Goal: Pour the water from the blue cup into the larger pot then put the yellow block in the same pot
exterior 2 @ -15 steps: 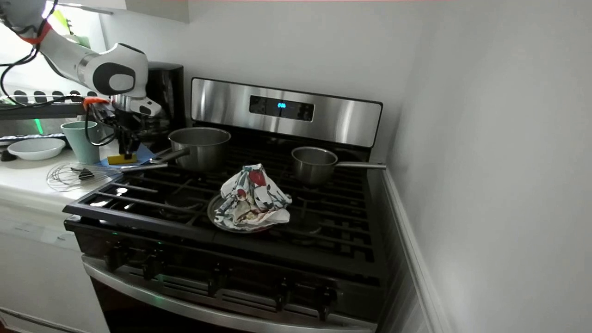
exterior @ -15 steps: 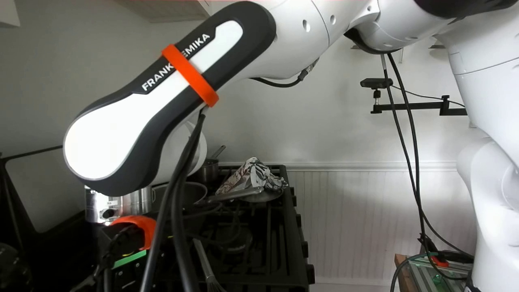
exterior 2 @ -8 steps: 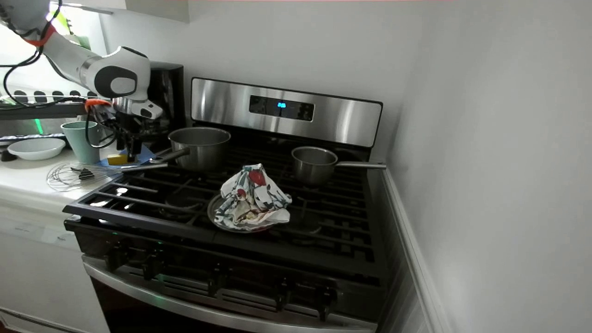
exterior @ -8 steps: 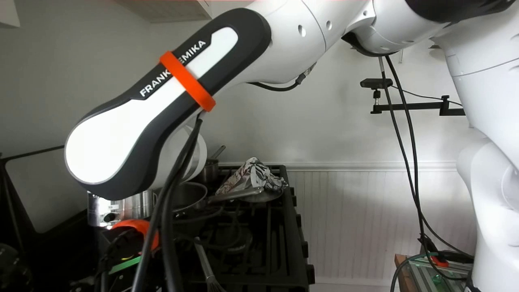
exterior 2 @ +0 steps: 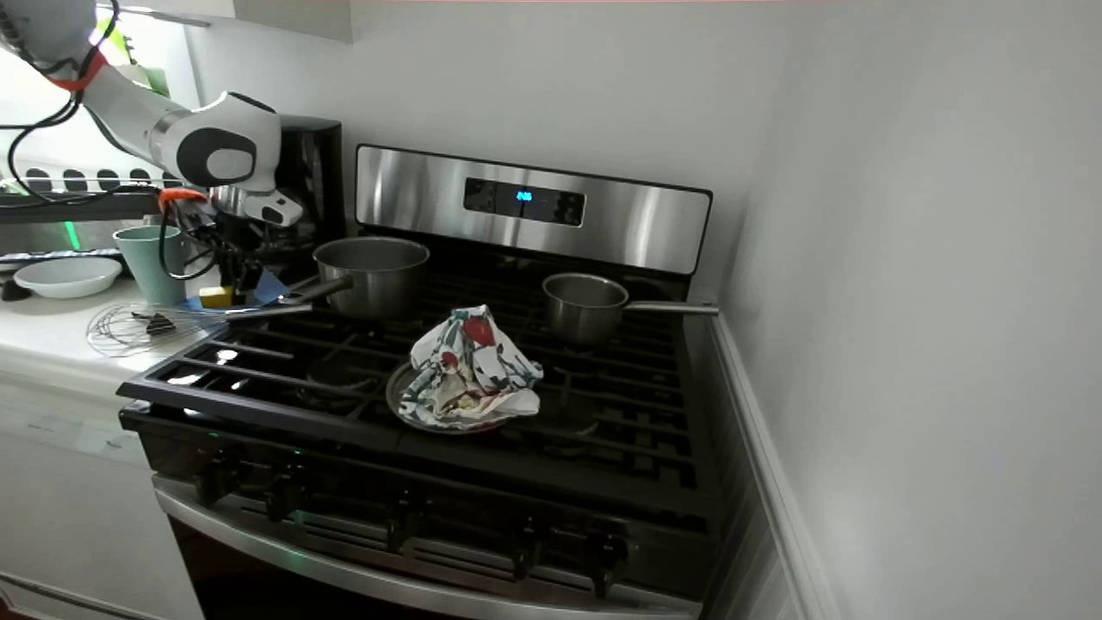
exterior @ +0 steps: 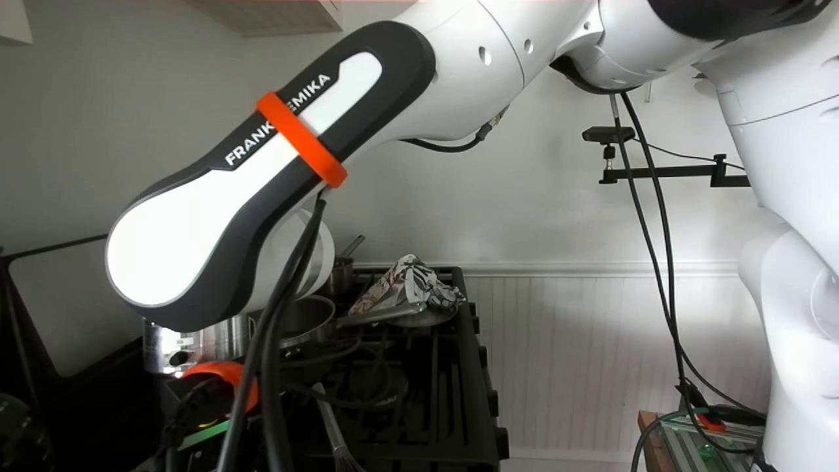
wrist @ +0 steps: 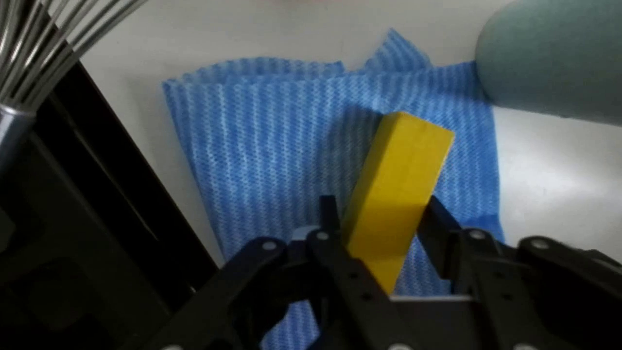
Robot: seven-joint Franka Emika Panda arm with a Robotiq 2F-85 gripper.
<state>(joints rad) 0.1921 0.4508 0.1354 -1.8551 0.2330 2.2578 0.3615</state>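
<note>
gripper [wrist: 382, 209] straddles yellow block [wrist: 403, 180] on blue cloth [wrist: 257, 146], likely for narrowest grip | pinching or merely spread: not discernible | larger pot [exterior 2: 387, 288] at block's three o'clock in an exterior view, presumably awaiting it

Arm [exterior 2: 136, 114] and fingers [wrist: 330, 214] now lower

Bench [exterior 2: 43, 323] bearing, in an exterior view: upright blue-green cup [exterior 2: 142, 268]; white bowl [exterior 2: 69, 278] at its nine o'clock; whisk [exterior 2: 205, 319], wire end at six; blue cloth [exterior 2: 274, 288] between three and four.
</note>
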